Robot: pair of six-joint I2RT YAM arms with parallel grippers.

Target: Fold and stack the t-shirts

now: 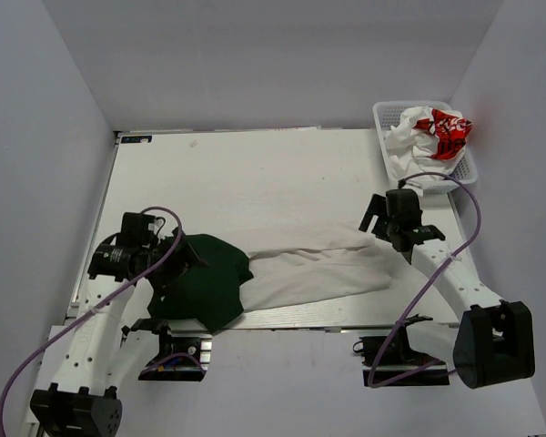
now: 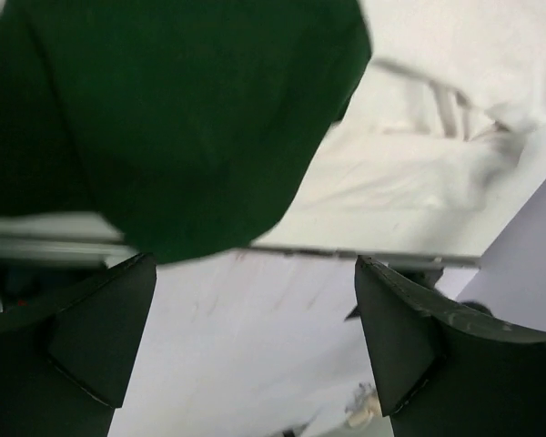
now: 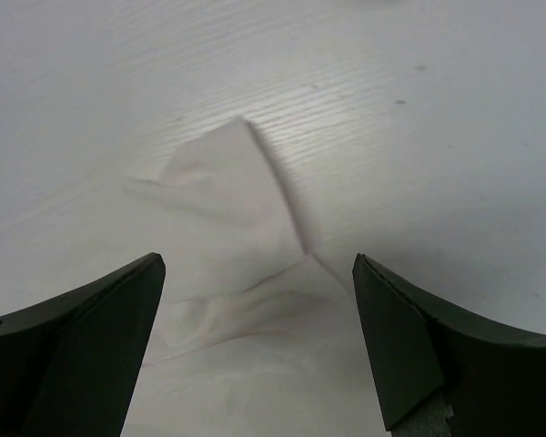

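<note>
Folding the green-sleeved tee (image 1: pixel 309 273) looks the step in hand: it lies stretched along the table's (image 1: pixel 255 173) 6 o'clock edge. Left gripper (image 1: pixel 184 258) at 8 and right gripper (image 1: pixel 382 223) at 3 hover over its ends, jaws apart, empty. Next, regrip an edge and fold across.

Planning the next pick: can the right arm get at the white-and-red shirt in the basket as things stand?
Probably yes. The right gripper is open and empty, the basket sits just beyond it with its top uncovered, and the shirt lies heaped on top with nothing over it.
</note>
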